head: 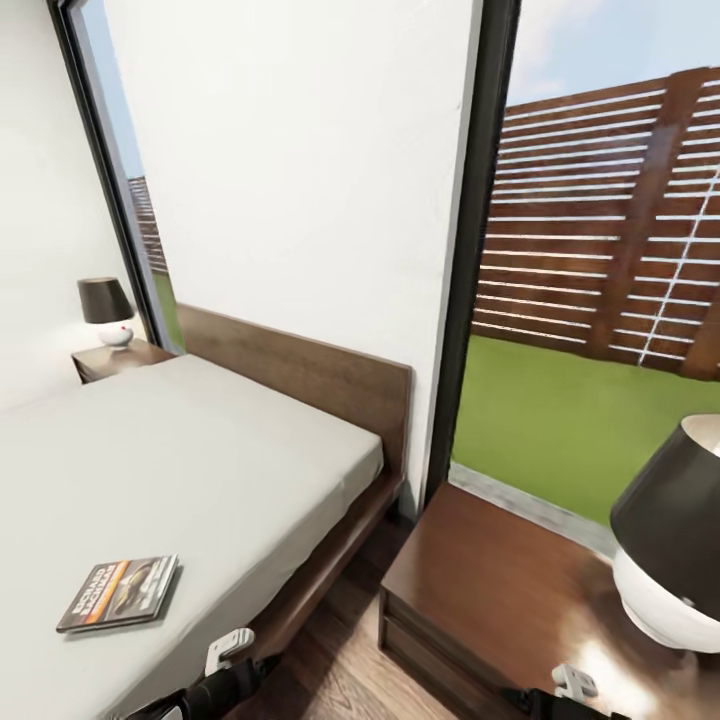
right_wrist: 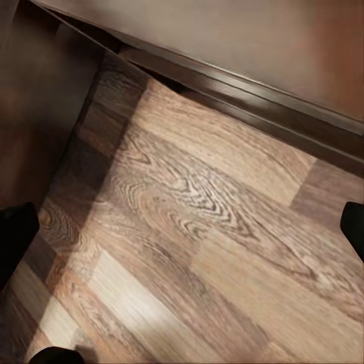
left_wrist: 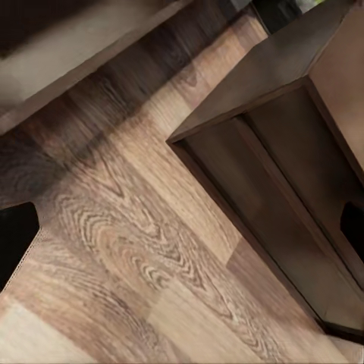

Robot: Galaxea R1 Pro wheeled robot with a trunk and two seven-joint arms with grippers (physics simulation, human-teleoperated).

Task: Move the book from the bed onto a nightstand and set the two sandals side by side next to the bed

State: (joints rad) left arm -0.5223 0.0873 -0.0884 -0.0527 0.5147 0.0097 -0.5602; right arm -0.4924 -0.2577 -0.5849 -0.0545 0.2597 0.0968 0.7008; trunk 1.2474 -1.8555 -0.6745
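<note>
The book [head: 118,592], dark with white lettering and an orange stripe, lies flat on the grey mattress near the bed's [head: 330,560] right edge. A nightstand [head: 490,590] with a glossy top stands just right of the bed; a second nightstand [head: 112,360] is at the far side by the headboard. My left gripper [head: 229,652] hangs low beside the bed frame, right of the book, and its dark fingertips [left_wrist: 15,241] are spread wide over bare floor. My right gripper [head: 573,682] is above bare floor in front of the near nightstand, fingertips [right_wrist: 15,231] apart and empty. The sandals are out of view.
A black-shaded white lamp [head: 668,545] takes up the near nightstand's right part; a similar lamp [head: 107,310] stands on the far one. A narrow strip of wood floor [head: 335,660] runs between bed and nightstand. Tall windows show fence and grass.
</note>
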